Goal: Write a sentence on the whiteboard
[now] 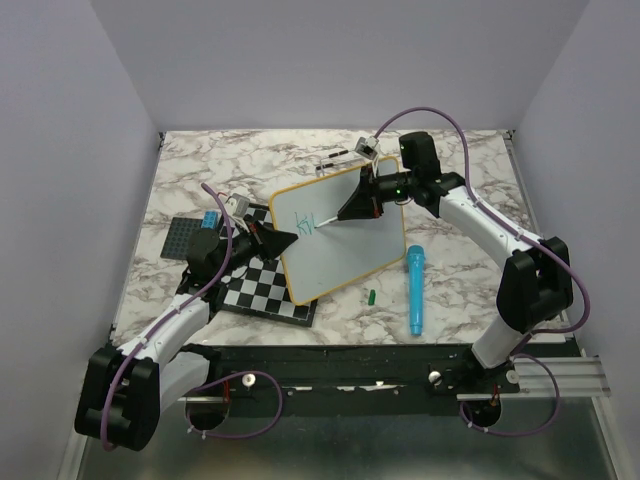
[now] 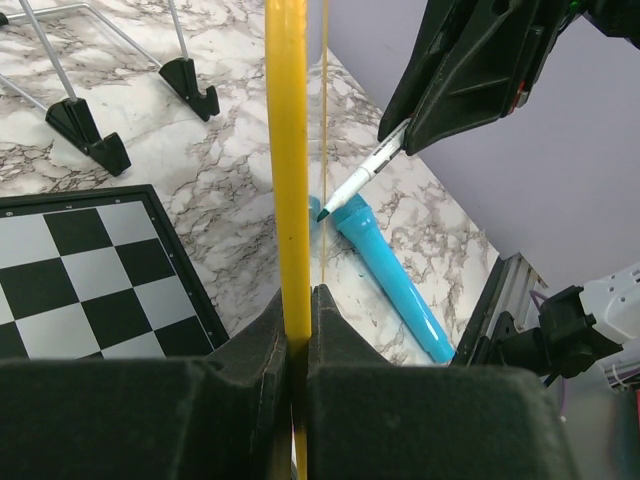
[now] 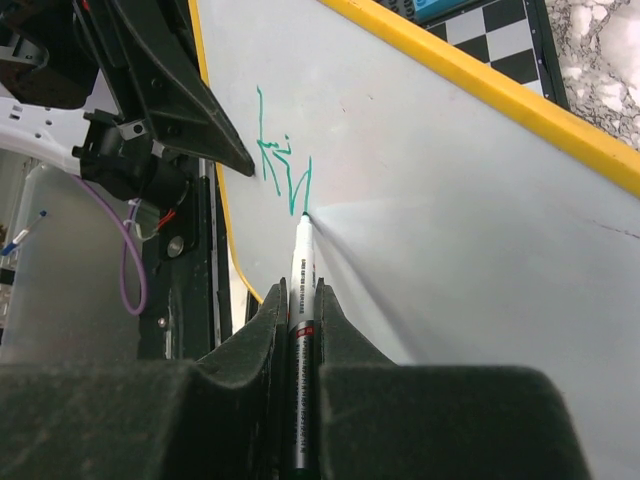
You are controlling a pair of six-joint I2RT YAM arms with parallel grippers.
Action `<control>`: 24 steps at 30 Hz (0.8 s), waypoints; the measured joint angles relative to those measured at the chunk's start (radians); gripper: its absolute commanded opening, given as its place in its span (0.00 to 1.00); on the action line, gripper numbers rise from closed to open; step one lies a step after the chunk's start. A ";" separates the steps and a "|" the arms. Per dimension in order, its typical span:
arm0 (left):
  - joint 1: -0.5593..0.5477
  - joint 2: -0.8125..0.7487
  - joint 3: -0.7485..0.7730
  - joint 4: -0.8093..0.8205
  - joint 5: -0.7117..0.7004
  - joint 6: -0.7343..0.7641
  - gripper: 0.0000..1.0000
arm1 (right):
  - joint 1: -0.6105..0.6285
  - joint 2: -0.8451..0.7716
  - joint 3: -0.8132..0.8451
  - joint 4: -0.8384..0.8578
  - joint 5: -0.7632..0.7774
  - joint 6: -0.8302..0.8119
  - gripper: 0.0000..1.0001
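Note:
The whiteboard (image 1: 345, 245) with its yellow frame stands tilted above the table. My left gripper (image 1: 272, 240) is shut on its left edge, and in the left wrist view the yellow frame (image 2: 288, 150) runs up from between the jaws of that gripper (image 2: 298, 300). My right gripper (image 1: 352, 208) is shut on a white marker (image 3: 302, 265), held nearly level between the jaws of the right gripper (image 3: 300, 292). The marker's green tip touches the whiteboard (image 3: 450, 200). Of the sentence, a few green strokes (image 3: 283, 160) show near the board's upper left.
A black-and-white checkered board (image 1: 262, 292) lies under the whiteboard's lower left. A blue tube (image 1: 414, 290) and a small green cap (image 1: 371, 296) lie at the right front. A dark plate with a blue piece (image 1: 190, 235) sits left. A wire stand (image 1: 340, 156) stands behind.

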 measured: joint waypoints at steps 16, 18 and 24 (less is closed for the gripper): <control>0.000 0.000 0.000 0.001 0.001 0.000 0.00 | 0.000 0.000 0.056 0.028 0.023 0.036 0.01; 0.000 0.000 0.000 0.000 0.001 0.000 0.00 | -0.001 0.000 0.056 0.028 0.027 0.041 0.01; 0.000 0.000 0.000 0.000 0.001 0.000 0.00 | -0.011 0.000 0.056 0.031 0.030 0.055 0.01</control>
